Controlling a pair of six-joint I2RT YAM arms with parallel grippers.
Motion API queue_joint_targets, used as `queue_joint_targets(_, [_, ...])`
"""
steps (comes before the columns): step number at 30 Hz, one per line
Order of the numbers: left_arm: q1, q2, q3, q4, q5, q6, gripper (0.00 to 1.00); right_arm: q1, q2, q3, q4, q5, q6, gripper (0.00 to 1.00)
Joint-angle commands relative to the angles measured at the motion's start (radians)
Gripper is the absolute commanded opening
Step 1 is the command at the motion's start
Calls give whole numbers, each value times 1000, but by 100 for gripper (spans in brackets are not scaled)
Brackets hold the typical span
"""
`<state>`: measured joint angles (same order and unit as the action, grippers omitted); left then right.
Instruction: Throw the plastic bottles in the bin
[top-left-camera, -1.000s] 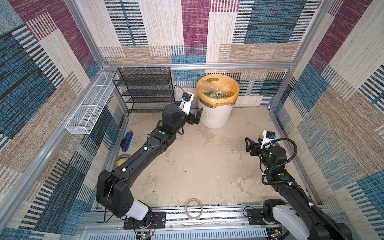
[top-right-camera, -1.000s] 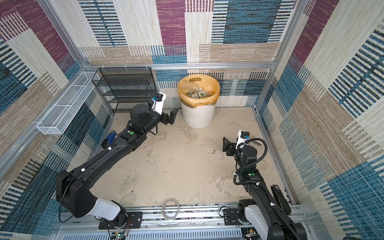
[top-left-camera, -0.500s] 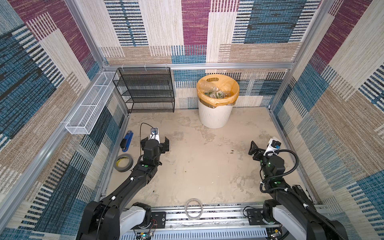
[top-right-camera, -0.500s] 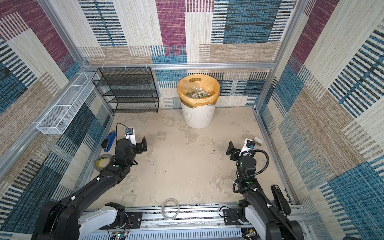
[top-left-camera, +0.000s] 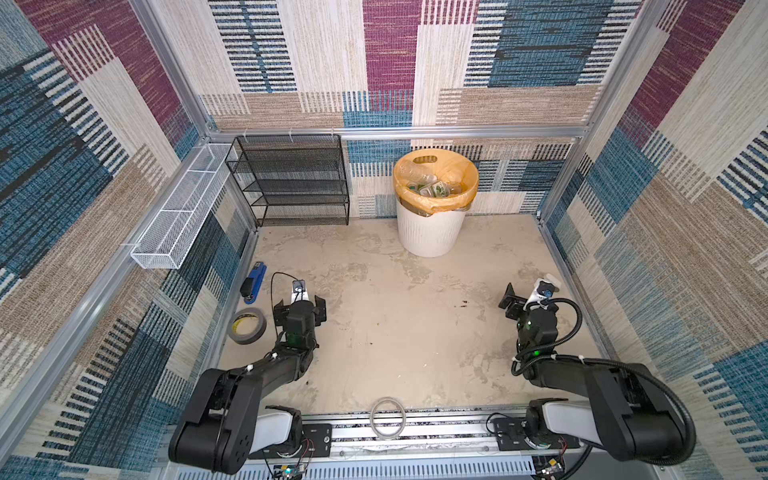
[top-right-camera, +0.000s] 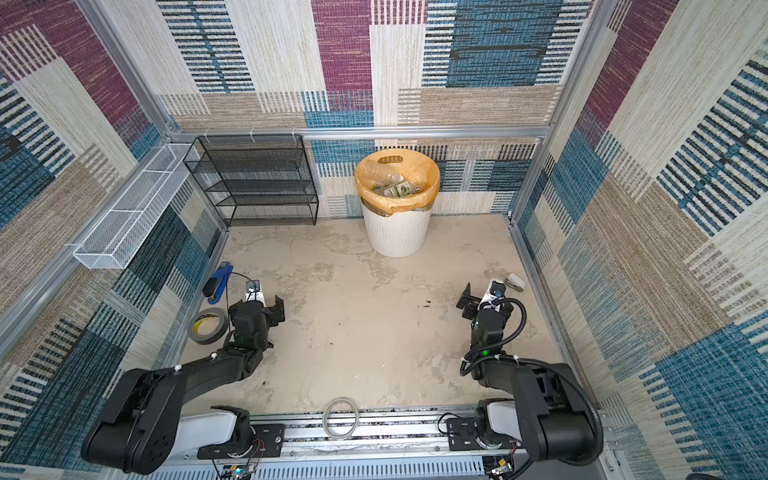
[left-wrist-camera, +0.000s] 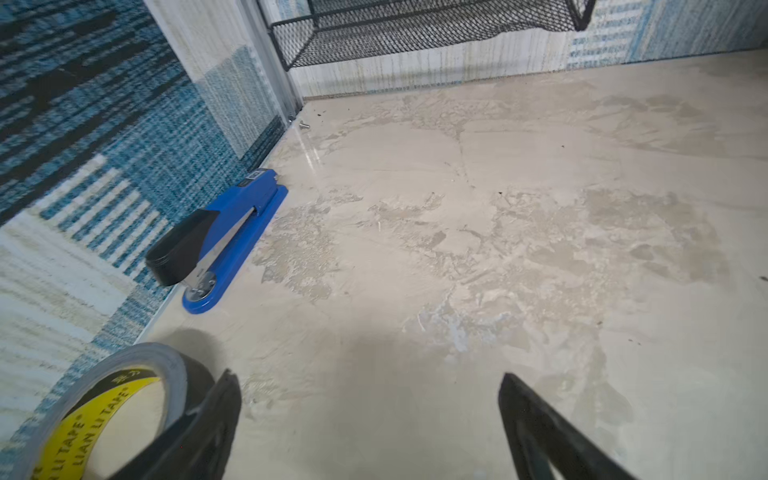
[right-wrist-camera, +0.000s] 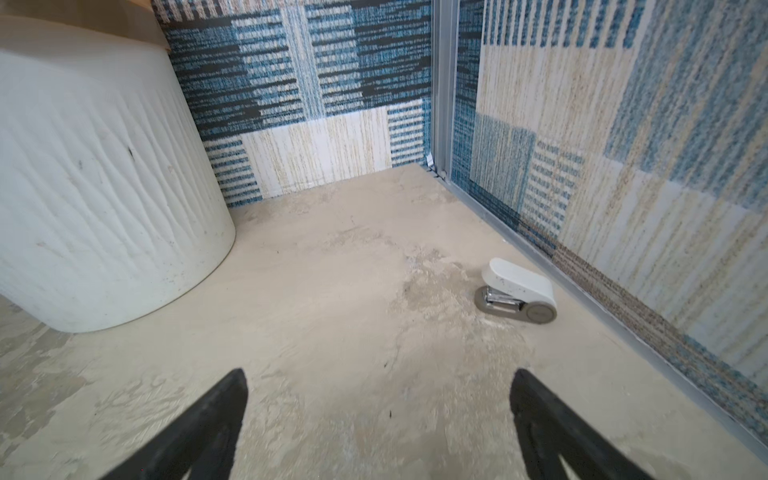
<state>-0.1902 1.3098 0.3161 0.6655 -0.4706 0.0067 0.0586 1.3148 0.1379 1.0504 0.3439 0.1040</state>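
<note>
Task looks done, or close to it
- plastic bottles (top-left-camera: 434, 189): heaped inside the bin (top-left-camera: 430, 237) by the back wall; none seen on the floor in any view
- left gripper (left-wrist-camera: 370, 419): jaws spread, nothing between them, low over bare floor just beside the tape roll (left-wrist-camera: 137, 361)
- right gripper (right-wrist-camera: 376, 415): jaws spread, empty, near a small white stapler (right-wrist-camera: 519, 286)
- blue stapler (left-wrist-camera: 245, 208) lies along the left wall; not part of the task

Writing: tape core reads "LIAN LI TAPE"; bottle labels too small to read
</note>
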Motion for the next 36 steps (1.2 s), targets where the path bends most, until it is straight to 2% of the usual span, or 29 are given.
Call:
queue_joint_targets(1, [32,57,1,221,88,79,97,-1,91,20,259,-24,-89,99])
queue_joint_targets(4, [101,182,-30,394,146,25,98,-2,182,47,296,-101,-117,99])
queue_joint_targets(6, [127,248,-31,463,177,16,98,-4,181,68,244,-133,-118,99])
queue_joint_targets(8, [144,208,20,288,234,0,99,-22,194,62,255,-201,-122,99])
queue_joint_targets(9, [161,204,60,205,286,-2,98,-34,235,43,325,-238,-122,99])
queue_joint_targets(10, [173,223,93,176,322,3,97,-37,259,27,408,-219,-118,99])
queue_joint_targets(12, [208,228,110,148,407,-11,97,-47,220,32,318,-238,-104,99])
queue_joint_targets(13, [211,227,110,150,411,-11,97,-49,243,31,368,-236,-103,99])
queue_joint_targets(15, [212,233,107,163,410,-10,98,-49,227,48,304,-223,-98,99])
queue_joint_targets(17, [212,233,107,166,409,-10,99,-50,239,38,347,-207,-96,99])
queue_joint_targets(26, [212,232,107,163,411,-11,99,-49,234,40,337,-208,-96,99])
queue_joint_targets(30, [212,233,108,164,409,-11,99,-49,241,64,298,-274,-115,99])
queue_joint_targets(36, [210,232,109,162,403,-10,99,-51,235,53,314,-276,-117,99])
